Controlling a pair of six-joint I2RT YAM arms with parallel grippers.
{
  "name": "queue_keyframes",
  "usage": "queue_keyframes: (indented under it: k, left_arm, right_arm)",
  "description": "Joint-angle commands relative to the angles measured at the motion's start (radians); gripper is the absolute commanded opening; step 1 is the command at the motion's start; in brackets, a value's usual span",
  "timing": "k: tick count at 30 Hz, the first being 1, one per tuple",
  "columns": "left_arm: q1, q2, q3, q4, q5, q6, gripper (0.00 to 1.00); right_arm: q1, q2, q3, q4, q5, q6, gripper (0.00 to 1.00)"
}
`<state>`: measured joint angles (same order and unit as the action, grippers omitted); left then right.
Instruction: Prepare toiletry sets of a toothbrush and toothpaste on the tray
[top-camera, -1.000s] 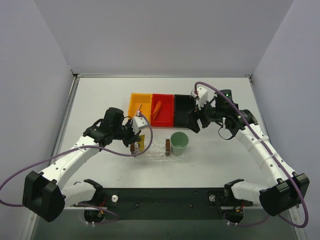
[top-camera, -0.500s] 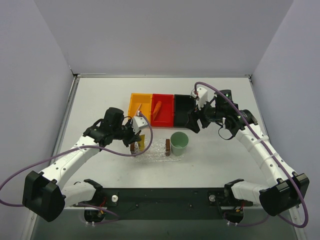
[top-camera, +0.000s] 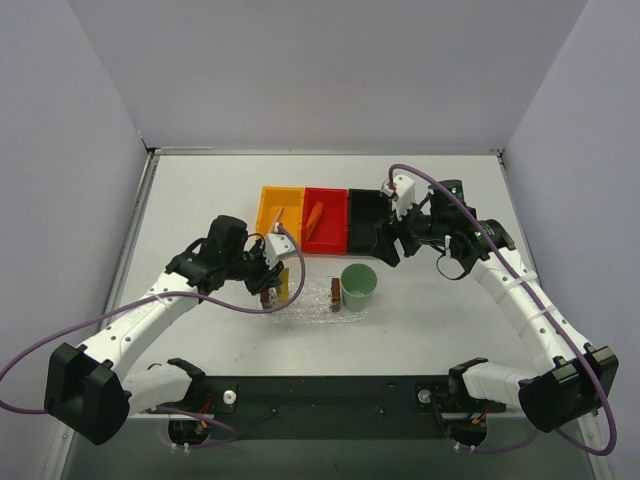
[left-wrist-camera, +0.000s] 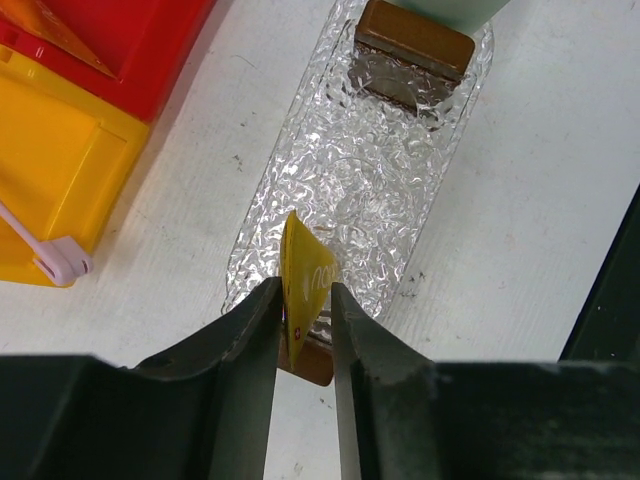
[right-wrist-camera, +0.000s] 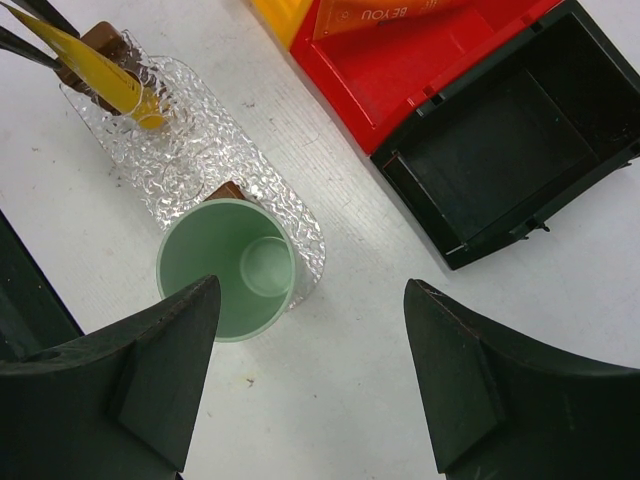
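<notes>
A yellow toothpaste tube (left-wrist-camera: 306, 278) stands tilted over the near end of the clear bumpy tray (left-wrist-camera: 372, 170). My left gripper (left-wrist-camera: 305, 290) is around it with the jaws slightly parted: the tube leans on the left finger and a gap shows at the right finger. The orange toothpaste tube (top-camera: 315, 213) lies in the red bin (top-camera: 326, 235). The pale toothbrush (left-wrist-camera: 58, 262) lies in the orange bin (left-wrist-camera: 55, 170). My right gripper (right-wrist-camera: 310, 300) hangs open and empty above the table, between the green cup (right-wrist-camera: 228, 268) and the black bin (right-wrist-camera: 500, 150).
The green cup (top-camera: 358, 284) stands on the tray's right end. A small brown block (left-wrist-camera: 415, 48) sits by the cup and another (left-wrist-camera: 318, 362) sits under the near end. Orange, red and black bins (top-camera: 366, 222) stand in a row behind the tray.
My left jaws, shut on the yellow tube before, have parted a little. The tube stays upright over the tray's end. Neither arm has visibly moved.
</notes>
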<state>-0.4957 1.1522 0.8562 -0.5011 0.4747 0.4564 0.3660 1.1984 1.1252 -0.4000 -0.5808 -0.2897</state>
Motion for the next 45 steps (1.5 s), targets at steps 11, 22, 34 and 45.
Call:
queue_keyframes:
  k: [11, 22, 34, 45]
  left_arm:
    - [0.008, -0.094, 0.058, -0.008, -0.028, -0.002, 0.70]
    - [0.069, -0.167, 0.145, 0.018, 0.012, -0.064, 0.80]
    - [0.071, -0.051, 0.286, 0.110, -0.025, -0.139, 0.82]
    - [0.046, 0.388, 0.748, -0.097, -0.145, -0.094, 0.81]
  right_arm:
    - [-0.006, 0.012, -0.005, 0.029, -0.030, -0.003, 0.69]
    - [0.001, 0.082, 0.109, 0.013, 0.033, 0.023, 0.69]
    - [0.085, 0.368, 0.387, 0.000, 0.257, 0.136, 0.66]
    - [0.031, 0.313, 0.331, 0.012, 0.351, 0.176, 0.65]
